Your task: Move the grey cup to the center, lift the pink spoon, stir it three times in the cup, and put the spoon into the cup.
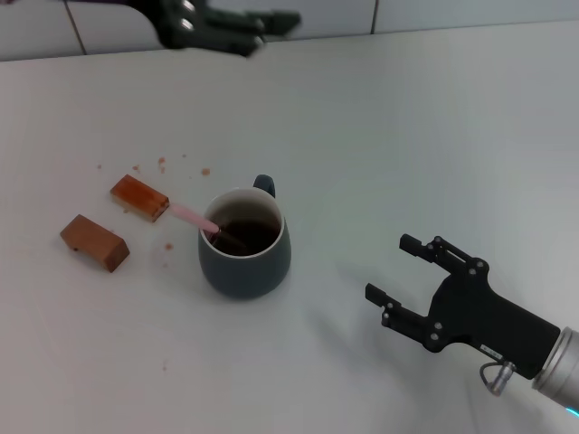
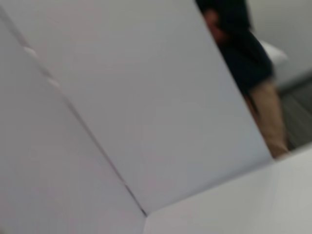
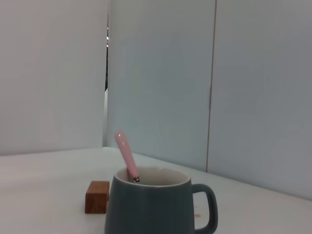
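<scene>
The grey cup (image 1: pixel 245 246) stands upright near the middle of the white table, handle toward the far side, dark liquid inside. The pink spoon (image 1: pixel 194 217) rests in the cup, its bowl in the liquid and its pink handle leaning out over the left rim. The right wrist view shows the cup (image 3: pixel 151 204) with the spoon handle (image 3: pixel 126 155) sticking up. My right gripper (image 1: pixel 405 269) is open and empty, just above the table to the right of the cup, apart from it. My left gripper (image 1: pixel 271 23) is raised at the far edge of the table, top left.
Two reddish-brown wooden blocks (image 1: pixel 140 197) (image 1: pixel 93 241) lie left of the cup, with small crumbs (image 1: pixel 163 165) scattered near them. One block (image 3: pixel 97 196) shows in the right wrist view. White wall panels (image 2: pixel 146 97) stand behind the table.
</scene>
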Motion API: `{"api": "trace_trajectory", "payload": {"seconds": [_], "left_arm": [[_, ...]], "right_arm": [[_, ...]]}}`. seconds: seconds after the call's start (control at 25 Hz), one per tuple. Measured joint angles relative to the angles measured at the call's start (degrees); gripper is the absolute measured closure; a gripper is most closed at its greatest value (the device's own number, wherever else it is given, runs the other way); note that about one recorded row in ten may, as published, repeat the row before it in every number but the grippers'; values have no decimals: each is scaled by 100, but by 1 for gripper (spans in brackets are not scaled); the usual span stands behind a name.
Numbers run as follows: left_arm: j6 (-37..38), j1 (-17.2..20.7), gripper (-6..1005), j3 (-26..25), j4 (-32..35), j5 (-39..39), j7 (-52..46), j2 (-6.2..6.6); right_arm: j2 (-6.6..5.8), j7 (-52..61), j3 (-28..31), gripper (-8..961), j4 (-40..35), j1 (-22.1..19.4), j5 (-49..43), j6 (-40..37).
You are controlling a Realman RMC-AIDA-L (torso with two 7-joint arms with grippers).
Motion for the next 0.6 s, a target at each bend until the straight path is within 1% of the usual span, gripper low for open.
{"api": "trace_trajectory", "payload": {"seconds": [0.04,0.08,0.24,0.28,0.32,0.36,0.4,0.44,0.6], "left_arm": [[0,0,281,0,0,0,0,0],[60,98,271,-395,-377,-361,225,39],[60,98,228,-395,-377,-361,225,39],[437,402,217,-984,-1309,-599,836,129],[623,757,216,-1057,-1811,-608,1481,111],[623,757,216,-1057,-1811,-608,1481,111],[627,1022,215,-1040,-2151,-578,1944,73],[623,1116,215,-1036,-2279,-568,2095,57],[589,1508,214,-1054,-3172,-568,3009,15]], "right_arm": [[0,0,0,195,0,0,0,0],[0,0,1,195,-12,-6,7,-42],[0,1,4,195,-44,-36,17,-192],[0,2,6,194,-60,-46,18,-238],[0,3,11,194,-82,-59,22,-324],[0,3,11,194,-82,-59,22,-324],[0,4,14,194,-85,-64,27,-386],[0,4,14,194,-85,-64,27,-386],[0,5,0,195,-84,-67,26,-454]]}}
